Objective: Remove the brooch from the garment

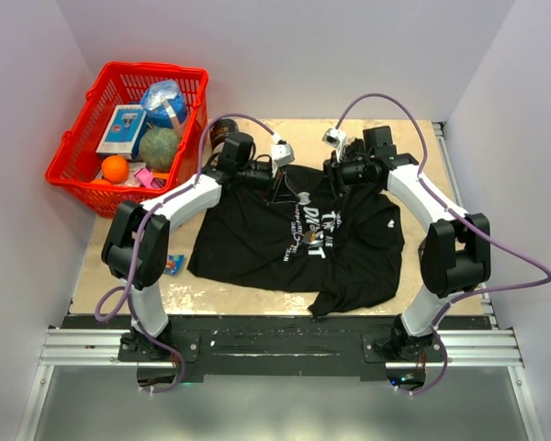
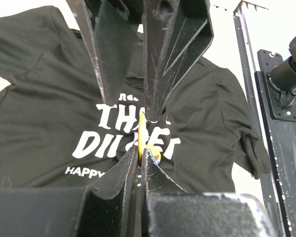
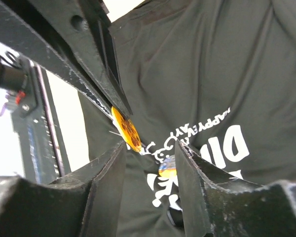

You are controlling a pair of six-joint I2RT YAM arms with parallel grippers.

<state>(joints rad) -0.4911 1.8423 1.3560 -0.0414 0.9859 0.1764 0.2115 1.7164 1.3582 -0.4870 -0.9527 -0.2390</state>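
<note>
**Left gripper pinches the brooch over the garment's chest**

Widest first: the table (image 1: 222,296), pale and scuffed, shows all round the garment (image 1: 257,243). The garment is a black T-shirt spread out flat, collar towards the right arm, hem towards the left arm, with white lettering (image 1: 314,234) across its chest. The left arm (image 1: 170,207) comes in over the garment's hem and the right arm (image 1: 422,207) over its collar; both grippers meet over the garment's chest.

Close beside the garment, past its far left corner, sits a red basket (image 1: 77,138); inside it are a green ball (image 1: 159,147), an orange ball (image 1: 115,169) and a blue-and-white box (image 1: 121,129). A little blue scrap (image 1: 174,265) lies on the table just beside the garment's left edge.

Now the close work. The right gripper (image 3: 150,145) hangs over the garment's chest, its fingers well apart and gripping nothing; the print shows through the gap. The left gripper (image 2: 141,150) has its jaws pressed tight together on the brooch (image 3: 127,129), a thin yellow-orange disc, seen edge-on from the left wrist. The brooch is over the garment's lettering, near the collar; whether its pin is in the cloth, I cannot tell. A smaller orange-and-blue spot (image 3: 167,168) shows on the garment's lettering just beside the brooch; it is too small to say what it is.
</note>
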